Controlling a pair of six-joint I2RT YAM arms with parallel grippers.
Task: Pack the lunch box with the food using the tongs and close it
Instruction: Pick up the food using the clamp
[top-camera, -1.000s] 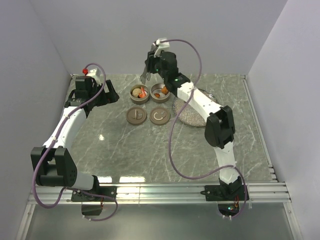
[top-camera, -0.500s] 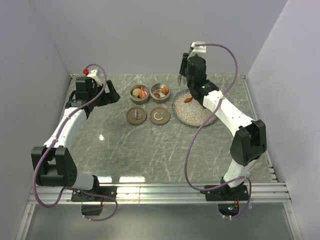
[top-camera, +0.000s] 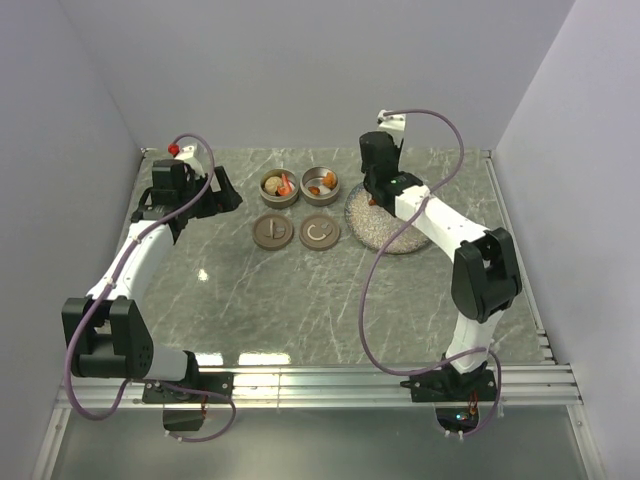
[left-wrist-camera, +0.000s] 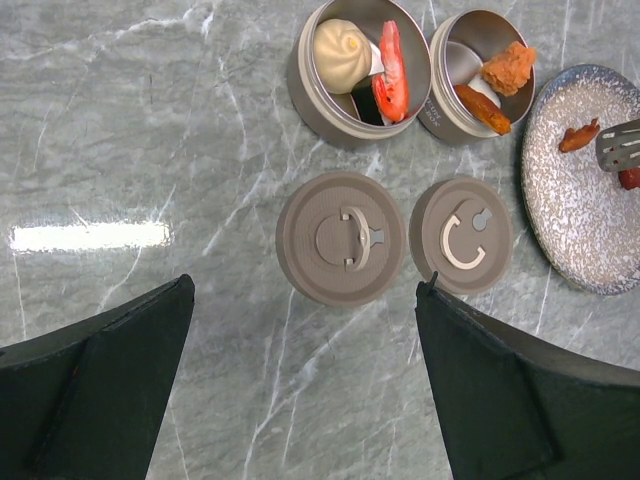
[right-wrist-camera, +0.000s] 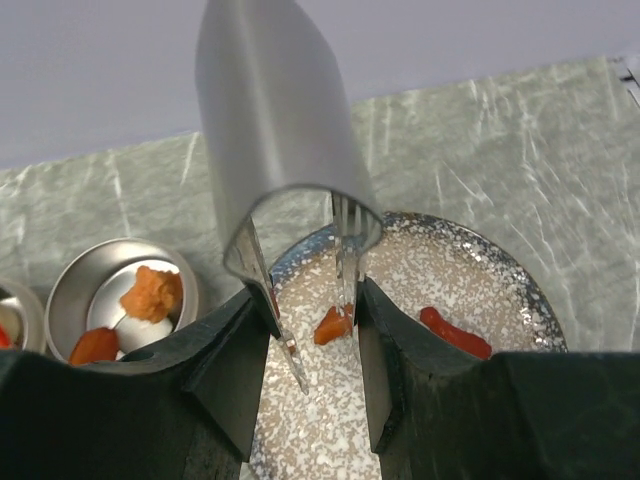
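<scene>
Pale lilac walls (top-camera: 300, 60) box in the grey-green marbled tabletop (top-camera: 300, 300) on three sides. A ribbed aluminium rail (top-camera: 330, 378) runs along its near edge, and open stone lies between that rail and the things at the far end. The speckled grey plate (top-camera: 400, 238) sits far right, just beside two round metal tins (left-wrist-camera: 310, 95). Their two flat brown lids (left-wrist-camera: 341, 238) lie in front, apart from them.

The left gripper (top-camera: 224, 190) hangs far left, jaws spread wide, holding nothing. The right gripper (top-camera: 377, 190), half closed, clamps the long grey metal tongs (right-wrist-camera: 270, 110). Their tips point down over the plate either side of an orange bit (right-wrist-camera: 331, 325); whether they touch it I cannot tell. A red strip (right-wrist-camera: 455, 332) lies near it.

The left wrist view shows the tins' contents best: a beige ball (left-wrist-camera: 342, 44), a red piece (left-wrist-camera: 390, 80), a dark block (left-wrist-camera: 365, 100) and orange chunks (left-wrist-camera: 508, 68).
</scene>
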